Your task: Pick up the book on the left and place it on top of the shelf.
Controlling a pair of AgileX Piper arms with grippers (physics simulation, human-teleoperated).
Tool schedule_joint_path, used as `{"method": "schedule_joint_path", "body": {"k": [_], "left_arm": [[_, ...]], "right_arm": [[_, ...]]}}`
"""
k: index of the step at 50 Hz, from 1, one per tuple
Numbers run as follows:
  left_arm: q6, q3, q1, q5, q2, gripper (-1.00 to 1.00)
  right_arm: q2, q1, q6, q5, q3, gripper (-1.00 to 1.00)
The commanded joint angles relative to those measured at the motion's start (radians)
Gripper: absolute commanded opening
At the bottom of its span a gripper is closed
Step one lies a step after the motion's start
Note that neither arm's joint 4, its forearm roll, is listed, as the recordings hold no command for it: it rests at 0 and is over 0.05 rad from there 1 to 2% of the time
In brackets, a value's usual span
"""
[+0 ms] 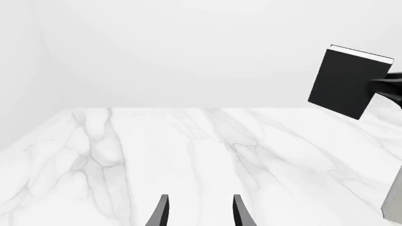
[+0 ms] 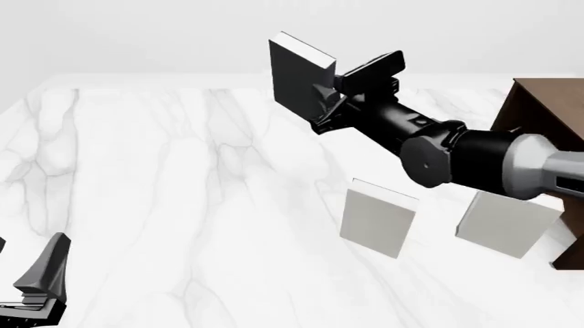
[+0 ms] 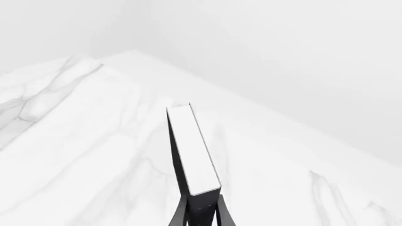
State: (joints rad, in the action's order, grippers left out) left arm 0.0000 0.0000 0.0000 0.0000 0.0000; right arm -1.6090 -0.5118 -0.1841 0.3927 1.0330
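Right tool: while its arm reaches in from 3 o'clock of the front view, the right tool (image 2: 321,102) is clenched on the book, one finger on each cover, as the right wrist view shows (image 3: 202,212).
Book: the dark book (image 2: 294,75) hangs in the air well above the counter, upright and slightly tilted, white page edges on top; it sits at about 12 o'clock in the front view. The left wrist view catches it too (image 1: 345,82), held by its lower side edge.
Left tool: the left tool (image 1: 197,212) is released, its fingers apart with nothing between them, low over the counter at about 8 o'clock of the front view (image 2: 41,287).
Shelf: the dark brown shelf (image 2: 543,109) stands at 3 o'clock, partly cut off by the frame edge, well apart from the book.
Grey books: two light grey books stand upright on the counter at about 5 o'clock, one (image 2: 377,217) nearer the middle, the other (image 2: 507,224) just beside the shelf.
Counter: white marbled counter (image 2: 182,191).
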Motion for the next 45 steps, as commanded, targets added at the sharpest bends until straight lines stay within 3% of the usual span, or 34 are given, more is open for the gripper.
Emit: {"method": "schedule_joint_path", "body": {"k": [1,24,45], "left_arm": [[0.000,0.000,0.000,0.000,0.000,1.00],[0.000,0.000,0.000,0.000,0.000,1.00],[0.000,0.000,0.000,0.000,0.000,1.00]], "right_arm": [[0.151,0.018,0.000,-0.006,-0.099,-1.00],[0.372,0.093,-0.059,-0.068,-0.223,-1.00],[0.525,0.174,-0.172,-0.154,-0.240,-1.00]]}}
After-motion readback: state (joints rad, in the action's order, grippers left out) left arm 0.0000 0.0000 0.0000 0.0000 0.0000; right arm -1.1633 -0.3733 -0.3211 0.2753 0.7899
